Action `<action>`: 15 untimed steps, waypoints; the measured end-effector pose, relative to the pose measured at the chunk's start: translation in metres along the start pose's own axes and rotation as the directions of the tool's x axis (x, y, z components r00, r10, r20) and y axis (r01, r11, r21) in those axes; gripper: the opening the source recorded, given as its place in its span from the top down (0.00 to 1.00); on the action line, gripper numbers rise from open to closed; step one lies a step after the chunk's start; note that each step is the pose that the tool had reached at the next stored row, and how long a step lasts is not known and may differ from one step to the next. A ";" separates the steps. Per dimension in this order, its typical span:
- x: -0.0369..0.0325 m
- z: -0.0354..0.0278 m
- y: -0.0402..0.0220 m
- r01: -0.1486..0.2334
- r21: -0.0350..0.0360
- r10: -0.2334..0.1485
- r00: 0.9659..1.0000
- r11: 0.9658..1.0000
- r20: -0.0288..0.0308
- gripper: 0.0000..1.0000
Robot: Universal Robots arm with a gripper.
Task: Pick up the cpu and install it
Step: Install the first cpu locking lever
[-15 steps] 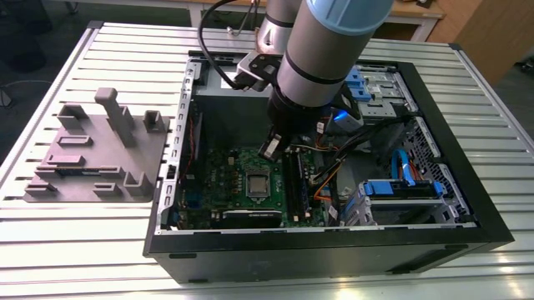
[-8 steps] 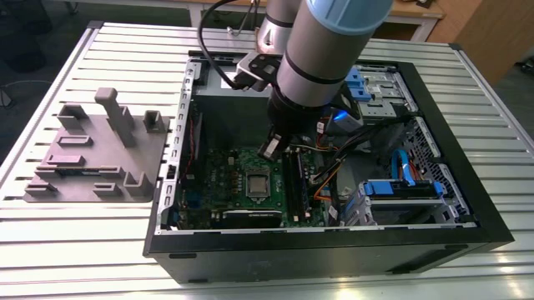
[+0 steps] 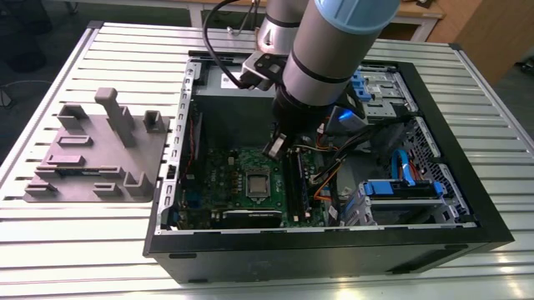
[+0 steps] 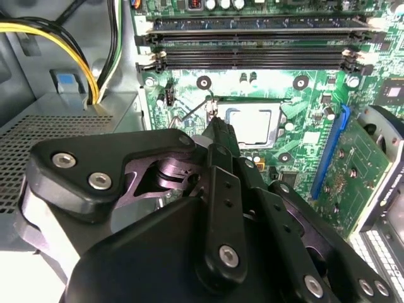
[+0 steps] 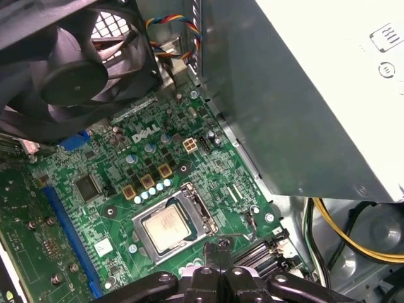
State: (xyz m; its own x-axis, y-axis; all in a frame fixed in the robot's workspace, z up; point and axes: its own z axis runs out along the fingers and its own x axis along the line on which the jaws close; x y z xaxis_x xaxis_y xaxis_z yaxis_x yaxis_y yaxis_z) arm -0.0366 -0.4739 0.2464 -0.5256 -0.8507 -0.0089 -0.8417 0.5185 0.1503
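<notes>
The cpu (image 5: 165, 224) is a small silvery square lying flat inside the metal-framed socket on the green motherboard (image 5: 107, 164). It also shows in the second wrist view as the cpu (image 4: 249, 123) and in the exterior view as the cpu (image 3: 257, 183). My gripper (image 3: 274, 149) hangs inside the open computer case, just above the board, beside the socket's corner. Its black fingertips (image 5: 216, 247) are pressed together with nothing between them. In the second wrist view the gripper (image 4: 214, 126) tip sits at the socket's edge, close to a thin wire lever (image 4: 191, 111).
A big grey box with a white label (image 5: 303, 95) and a black fan (image 5: 69, 69) crowd the board. Memory slots (image 4: 252, 53) run beside the socket, yellow cables (image 4: 63, 41) nearby. Blue drive brackets (image 3: 401, 187) fill the case's other end. A grey fixture block (image 3: 96, 156) stands on the slatted table at the exterior view's left.
</notes>
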 end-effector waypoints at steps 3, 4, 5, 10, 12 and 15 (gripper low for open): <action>-0.0006 -0.0047 0.0009 0.000 0.000 0.000 1.000 1.000 0.000 0.90; -0.0008 -0.0056 0.0011 0.000 0.000 0.000 1.000 1.000 0.000 0.90; -0.0011 -0.0057 0.0013 0.000 0.000 0.000 1.000 1.000 0.000 0.90; -0.0012 -0.0058 0.0014 0.000 0.000 0.000 1.000 1.000 0.000 0.90; -0.0012 -0.0057 0.0015 0.000 0.000 0.000 1.000 1.000 0.000 0.90; -0.0013 -0.0057 0.0015 0.000 0.000 0.000 1.000 1.000 0.000 0.90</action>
State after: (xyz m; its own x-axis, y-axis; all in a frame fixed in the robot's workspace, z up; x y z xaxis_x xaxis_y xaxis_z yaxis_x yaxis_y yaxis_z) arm -0.0365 -0.4725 0.2523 -0.5252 -0.8509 -0.0092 -0.8420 0.5181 0.1504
